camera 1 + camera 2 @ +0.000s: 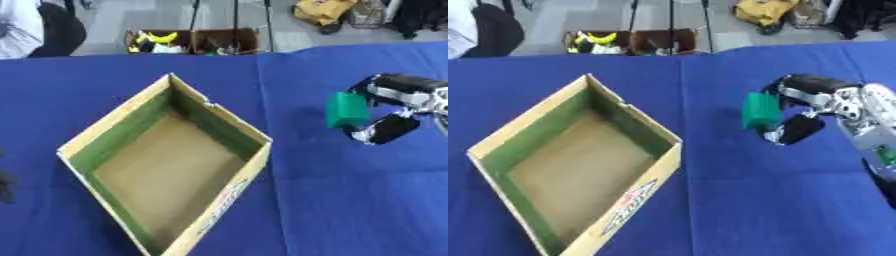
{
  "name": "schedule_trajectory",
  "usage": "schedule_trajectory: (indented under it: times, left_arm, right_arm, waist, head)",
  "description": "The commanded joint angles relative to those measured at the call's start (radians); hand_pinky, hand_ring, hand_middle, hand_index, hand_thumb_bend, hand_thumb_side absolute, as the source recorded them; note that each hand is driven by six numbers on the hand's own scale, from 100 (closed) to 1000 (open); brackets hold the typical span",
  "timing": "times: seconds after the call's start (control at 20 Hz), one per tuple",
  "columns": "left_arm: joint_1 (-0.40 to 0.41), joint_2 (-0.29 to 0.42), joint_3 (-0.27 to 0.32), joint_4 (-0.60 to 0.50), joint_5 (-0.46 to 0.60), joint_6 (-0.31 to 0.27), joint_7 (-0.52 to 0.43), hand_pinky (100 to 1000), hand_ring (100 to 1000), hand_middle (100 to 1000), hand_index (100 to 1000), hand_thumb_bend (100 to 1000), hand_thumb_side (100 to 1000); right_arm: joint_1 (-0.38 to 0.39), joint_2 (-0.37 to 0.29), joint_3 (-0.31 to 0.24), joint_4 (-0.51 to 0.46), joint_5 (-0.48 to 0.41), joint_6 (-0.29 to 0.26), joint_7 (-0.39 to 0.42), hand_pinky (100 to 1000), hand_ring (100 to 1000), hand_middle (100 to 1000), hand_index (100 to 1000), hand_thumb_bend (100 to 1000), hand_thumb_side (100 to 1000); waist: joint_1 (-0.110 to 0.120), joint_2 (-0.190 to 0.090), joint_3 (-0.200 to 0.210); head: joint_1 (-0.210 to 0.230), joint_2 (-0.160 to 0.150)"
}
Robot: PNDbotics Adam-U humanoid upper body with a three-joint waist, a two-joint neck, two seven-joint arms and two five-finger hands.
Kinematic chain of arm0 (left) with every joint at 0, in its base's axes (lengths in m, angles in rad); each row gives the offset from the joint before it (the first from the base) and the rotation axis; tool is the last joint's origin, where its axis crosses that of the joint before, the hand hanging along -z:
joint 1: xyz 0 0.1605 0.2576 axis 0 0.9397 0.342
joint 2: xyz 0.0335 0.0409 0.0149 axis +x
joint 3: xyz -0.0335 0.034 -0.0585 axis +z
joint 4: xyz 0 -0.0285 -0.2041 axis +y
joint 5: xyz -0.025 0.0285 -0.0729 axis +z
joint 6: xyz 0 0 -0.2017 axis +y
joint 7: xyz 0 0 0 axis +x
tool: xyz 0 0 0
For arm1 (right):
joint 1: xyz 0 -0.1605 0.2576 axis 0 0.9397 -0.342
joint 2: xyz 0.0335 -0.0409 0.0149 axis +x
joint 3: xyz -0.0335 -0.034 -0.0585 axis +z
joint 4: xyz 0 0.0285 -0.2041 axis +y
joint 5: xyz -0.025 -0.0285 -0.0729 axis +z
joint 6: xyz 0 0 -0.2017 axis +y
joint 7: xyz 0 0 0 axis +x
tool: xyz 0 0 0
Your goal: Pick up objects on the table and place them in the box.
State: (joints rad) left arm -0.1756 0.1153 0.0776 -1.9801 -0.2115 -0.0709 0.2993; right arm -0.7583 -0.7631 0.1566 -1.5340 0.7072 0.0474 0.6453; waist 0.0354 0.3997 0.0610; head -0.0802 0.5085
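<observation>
An open cardboard box [252,134] with green inner walls and a brown floor sits on the blue table, left of centre; nothing shows inside it. My right hand [808,100] comes in from the right and is shut on a small green block [347,110], held between the thumb and fingers to the right of the box, apart from its rim. I cannot tell how high the block hangs over the cloth. A dark bit of my left hand [5,186] shows at the far left edge, too little to read its fingers.
The blue cloth [350,200] covers the whole table. Beyond the far edge a cardboard box [194,42] with yellow and mixed items stands on the floor, with a yellow bag [322,10] further right.
</observation>
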Motion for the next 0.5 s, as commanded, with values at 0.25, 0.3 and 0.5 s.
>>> schedule_trajectory:
  times: [0.25, 0.3, 0.5]
  left_arm:
    - [-0.006, 0.021, -0.002, -0.020, 0.003, 0.001, 0.001, 222, 395, 553, 809, 145, 906]
    - [-0.005, 0.022, -0.002, -0.020, 0.003, 0.001, 0.000, 222, 395, 553, 809, 145, 906]
    - [-0.004, 0.024, -0.005, -0.020, 0.005, 0.001, -0.002, 222, 396, 554, 809, 145, 906]
  right_arm:
    - [-0.052, -0.039, -0.027, -0.122, -0.024, 0.014, -0.031, 692, 680, 648, 769, 100, 333]
    - [-0.061, -0.036, -0.024, -0.137, -0.027, 0.015, -0.031, 692, 680, 648, 768, 100, 336]
    - [-0.113, -0.005, -0.002, -0.180, -0.036, 0.016, -0.017, 694, 678, 643, 766, 100, 341]
  waist:
    - [-0.005, -0.029, 0.000]
    - [-0.005, -0.031, 0.001]
    - [-0.008, -0.038, 0.010]
  head:
    - [0.000, -0.001]
    - [-0.002, 0.000]
    - [-0.011, 0.001]
